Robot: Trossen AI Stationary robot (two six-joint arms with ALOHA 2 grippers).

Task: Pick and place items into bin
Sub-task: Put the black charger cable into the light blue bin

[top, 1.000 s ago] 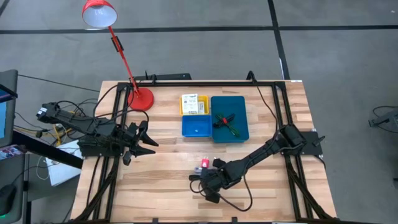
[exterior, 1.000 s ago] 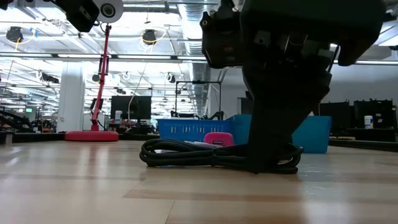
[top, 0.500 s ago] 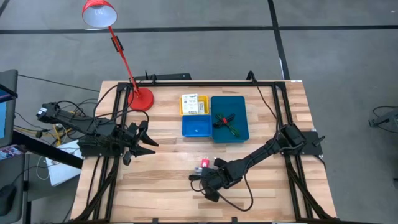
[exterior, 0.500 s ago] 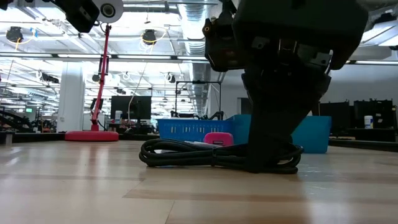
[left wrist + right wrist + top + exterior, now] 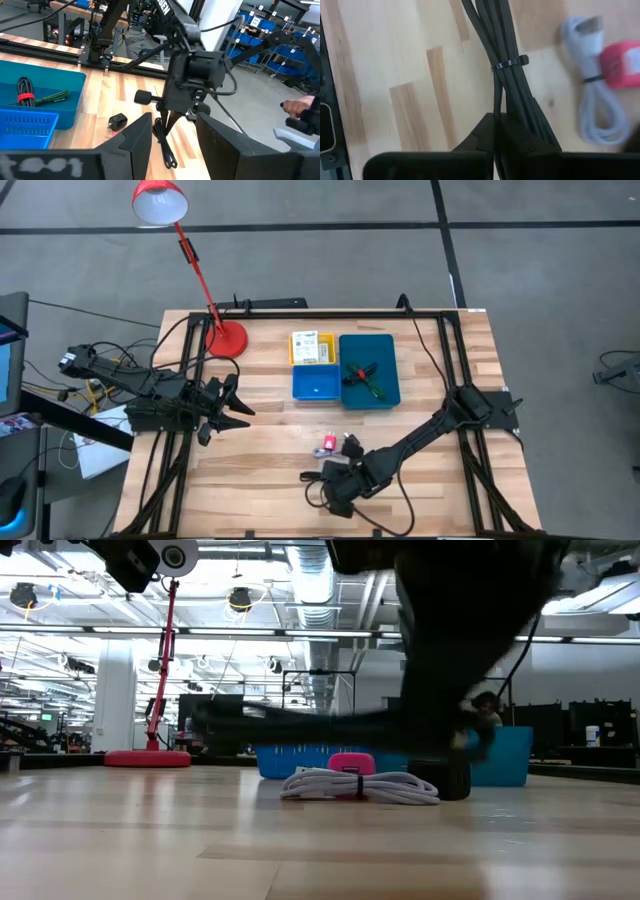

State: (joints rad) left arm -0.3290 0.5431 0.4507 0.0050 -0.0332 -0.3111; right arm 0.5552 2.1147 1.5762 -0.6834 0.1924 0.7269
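My right gripper (image 5: 338, 486) hangs over the near middle of the table, shut on a black cord bundle (image 5: 300, 723) that is bound by a zip tie (image 5: 508, 64). A white cord bundle (image 5: 360, 786), a pink piece (image 5: 350, 762) and a black plug (image 5: 455, 778) lie on the wood behind it. The bin (image 5: 388, 340) stands farther back. Its teal compartment holds a green cord and a black cord bundle with a red tie (image 5: 362, 374), and its yellow one holds a white labelled box (image 5: 312, 346). My left gripper (image 5: 238, 406) waits open at the left. My right gripper pinches the black cord bundle between its two shut fingers (image 5: 485, 132), on the strands just short of the zip tie (image 5: 502, 107). The fingers slant down from above, and the bundle runs on ahead of them. It is lifted clear of the table, roughly level.
A red desk lamp stands on its base (image 5: 227, 338) at the far left of the table, with its shade out beyond the edge. Black frame rails (image 5: 445, 360) run along both sides. Bare wood lies between my left gripper and the items.
My right gripper has moved toward the table's near edge and risen, carrying the black cord bundle with it. The bundle lay on the table before and now hangs clear above it. The white cord bundle it was hiding now shows in the low view.
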